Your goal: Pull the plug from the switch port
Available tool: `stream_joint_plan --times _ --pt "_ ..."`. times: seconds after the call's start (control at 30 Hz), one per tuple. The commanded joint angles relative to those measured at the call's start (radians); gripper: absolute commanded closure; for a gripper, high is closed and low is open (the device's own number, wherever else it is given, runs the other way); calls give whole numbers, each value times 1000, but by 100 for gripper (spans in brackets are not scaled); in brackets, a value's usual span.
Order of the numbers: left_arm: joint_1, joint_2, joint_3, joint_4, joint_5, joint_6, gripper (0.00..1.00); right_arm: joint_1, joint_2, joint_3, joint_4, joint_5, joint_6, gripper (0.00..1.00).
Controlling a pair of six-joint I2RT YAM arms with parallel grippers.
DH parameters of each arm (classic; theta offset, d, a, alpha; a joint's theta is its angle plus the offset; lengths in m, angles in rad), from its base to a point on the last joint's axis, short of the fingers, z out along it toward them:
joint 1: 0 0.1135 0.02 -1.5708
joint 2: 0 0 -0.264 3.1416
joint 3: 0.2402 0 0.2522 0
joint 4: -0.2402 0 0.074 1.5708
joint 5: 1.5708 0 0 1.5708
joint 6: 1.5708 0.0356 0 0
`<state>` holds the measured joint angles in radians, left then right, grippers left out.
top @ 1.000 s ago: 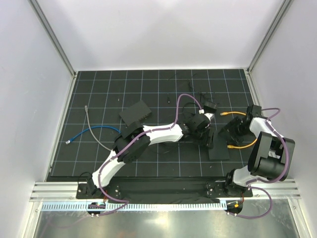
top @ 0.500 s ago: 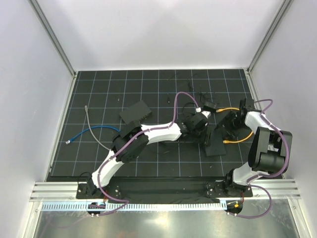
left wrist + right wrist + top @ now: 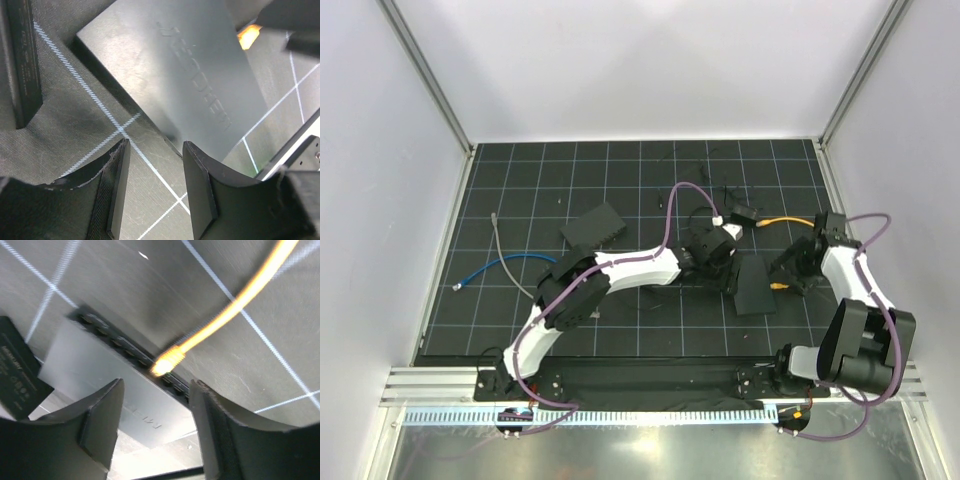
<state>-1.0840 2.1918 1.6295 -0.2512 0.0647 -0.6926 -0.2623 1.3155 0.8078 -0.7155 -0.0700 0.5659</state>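
The switch [image 3: 752, 283] is a flat dark box on the mat. An orange cable [image 3: 788, 221] ends in a plug [image 3: 778, 287] at the switch's right edge. In the right wrist view the plug [image 3: 167, 362] sits in the port row of the switch [image 3: 100, 370]. My right gripper [image 3: 155, 425] is open and empty, just above the switch and short of the plug, to the right of the switch in the top view [image 3: 800, 266]. My left gripper [image 3: 725, 262] is open and empty over the mat beside the switch's corner [image 3: 190, 80].
A second black box [image 3: 593, 226] lies at the mid-left. A blue cable [image 3: 510, 264] and a grey cable [image 3: 503, 250] lie at the far left. A small black adapter [image 3: 742, 213] sits behind the switch. White walls ring the mat.
My right gripper swung in toward the switch, then back out to the right. The orange cable's loops shifted. The switch turned slightly. My left gripper stayed by the switch.
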Motion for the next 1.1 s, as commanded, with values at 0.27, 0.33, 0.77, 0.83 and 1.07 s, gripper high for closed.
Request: stream_joint_plan --times 0.27,0.33,0.77,0.83,1.07 --pt "-20 -72 -2 95 55 87 52 -132 -203 -186 159 -116 57 51" --pt "-21 -67 0 107 61 102 52 -141 -203 -194 157 -123 57 52" --pt "-21 -6 33 202 119 283 54 -155 -211 -326 284 -175 117 53" --pt "-21 -3 20 220 133 294 54 -155 -213 -346 310 -177 127 53" --pt "-21 2 -14 279 147 295 54 -157 -239 -395 346 -168 147 53"
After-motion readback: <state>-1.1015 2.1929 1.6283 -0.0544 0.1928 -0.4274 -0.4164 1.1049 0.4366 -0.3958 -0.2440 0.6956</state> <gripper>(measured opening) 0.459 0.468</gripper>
